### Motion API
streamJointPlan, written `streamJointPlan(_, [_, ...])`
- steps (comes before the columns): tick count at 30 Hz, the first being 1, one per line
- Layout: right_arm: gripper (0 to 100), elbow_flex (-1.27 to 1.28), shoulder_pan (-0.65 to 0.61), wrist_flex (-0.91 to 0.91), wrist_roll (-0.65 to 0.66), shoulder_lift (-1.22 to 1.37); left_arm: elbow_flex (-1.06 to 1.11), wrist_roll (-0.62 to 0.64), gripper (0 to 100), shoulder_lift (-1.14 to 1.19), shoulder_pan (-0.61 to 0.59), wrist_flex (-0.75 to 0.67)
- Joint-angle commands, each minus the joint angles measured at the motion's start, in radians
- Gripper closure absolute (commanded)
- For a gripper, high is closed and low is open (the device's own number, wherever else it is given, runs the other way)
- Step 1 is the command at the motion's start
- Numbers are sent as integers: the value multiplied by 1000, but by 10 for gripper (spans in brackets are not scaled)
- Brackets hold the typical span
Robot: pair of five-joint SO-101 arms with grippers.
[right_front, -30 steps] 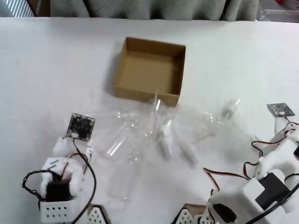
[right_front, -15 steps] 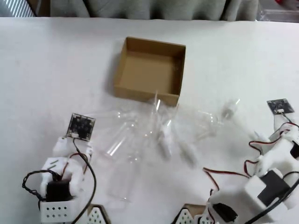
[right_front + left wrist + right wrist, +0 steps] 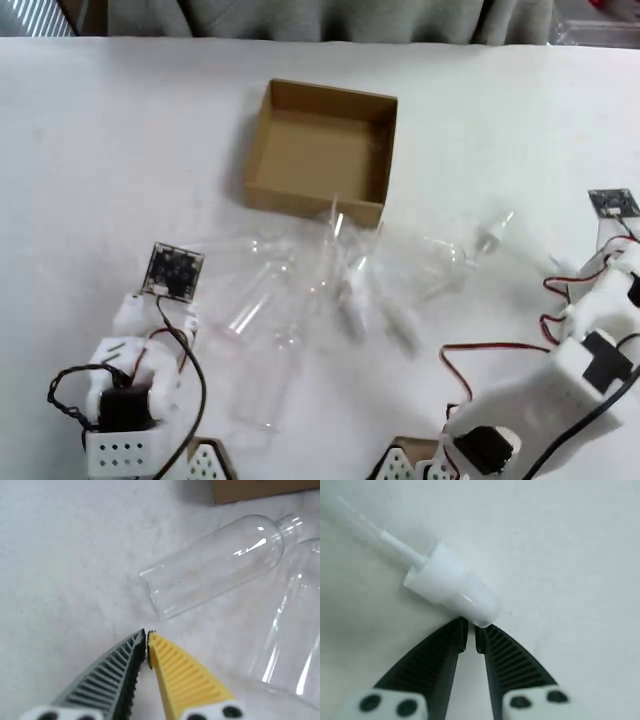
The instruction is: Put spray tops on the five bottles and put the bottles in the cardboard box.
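Bottles loose by the box, left gripper closed on nothing, right one holding a spray top.
From above I see the cardboard box [image 3: 320, 150] open, its bare brown floor showing, with clear bottles [image 3: 262, 300] jumbled on the white table [image 3: 100, 130] just before it. On my left wrist feed, the left gripper [image 3: 146, 641] is clenched near one bottle [image 3: 215, 572] (lying flat). On the right wrist feed, the right gripper [image 3: 471, 630] is pinched on the end of a white spray top [image 3: 451, 587].

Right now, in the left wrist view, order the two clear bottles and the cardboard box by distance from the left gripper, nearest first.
1. Nearer bottle, its base just ahead of the left gripper.
2. Second bottle, lying alongside the first.
3. Cardboard box, beyond both.
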Motion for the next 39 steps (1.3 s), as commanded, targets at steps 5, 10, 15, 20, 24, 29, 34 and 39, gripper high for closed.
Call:
streamJointPlan(5, [981, -302, -15, 59, -199, 107, -3, -12, 977, -15, -12, -17])
streamJointPlan(10, [981, -539, -27, 225, -379, 205, -3, -12, 977, -15, -12, -17])
streamJointPlan(15, [960, -787, -35, 516, -548, 277, -3, -12, 977, -15, -12, -17])
streamJointPlan(20, [876, -937, -56, 674, -677, 331, -3, -12, 977, -15, -12, -17])
streamJointPlan(24, [872, -954, -65, 693, -878, 338, -3, -12, 977, -15, -12, -17])
streamJointPlan(29, [844, -957, -96, 659, -1129, 346, -3, -12, 977, -15, -12, -17])
streamJointPlan(34, [826, -950, -117, 641, -1260, 349, -3, -12, 977, -15, -12, -17])
streamJointPlan(39, [826, -956, -125, 601, -1341, 414, -3, -12, 977, -15, -12, -17])
